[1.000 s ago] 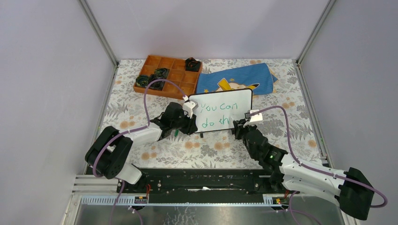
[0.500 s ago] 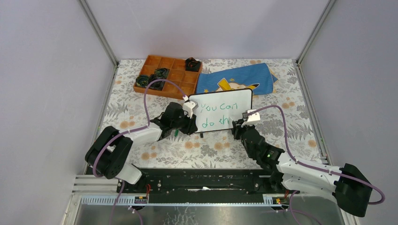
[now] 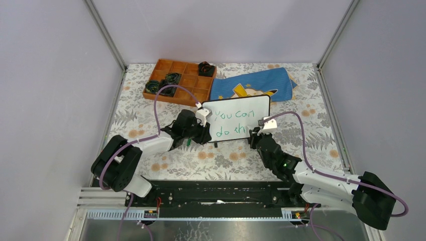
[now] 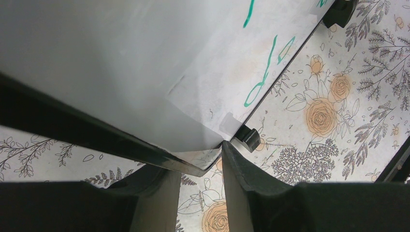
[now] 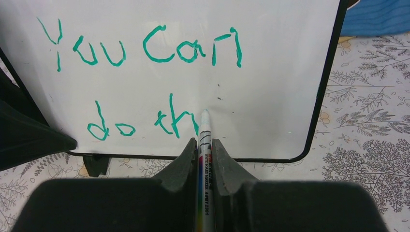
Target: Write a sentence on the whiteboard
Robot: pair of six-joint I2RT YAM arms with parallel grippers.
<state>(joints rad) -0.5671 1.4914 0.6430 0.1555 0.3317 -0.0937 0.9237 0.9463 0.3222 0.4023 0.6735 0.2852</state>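
The whiteboard [image 3: 256, 108] is standing upright on small black feet in the middle of the tabletop [image 3: 226, 160], which is wearing a cloth printed with grey leaves and orange roses. The board is a smooth, glossy white rectangle, edged by a thin black frame with rounded corners. Behind it, a blue cloth [image 3: 256, 83] with a yellow print is lying crumpled. Beside that cloth, an orange tray [image 3: 190, 80] split into square compartments is holding a few dark, lumpy items [image 3: 171, 79].

The sentence [image 5: 159, 60] is showing in green, slightly wobbly handwriting on two lines, reading "You Can" above "do th".

The left claw [image 4: 200, 166] is clamping the whiteboard's lower left corner, with one finger lying behind the panel and the other pressing at the front edge near a foot. The right claw [image 5: 204, 142] is squeezing a slim white marker [image 5: 205, 130] with coloured print along its barrel, its jaws nearly together around it. The marker is pointing straight out between the black fingers, and its tip is resting against the white surface just right of the "h".
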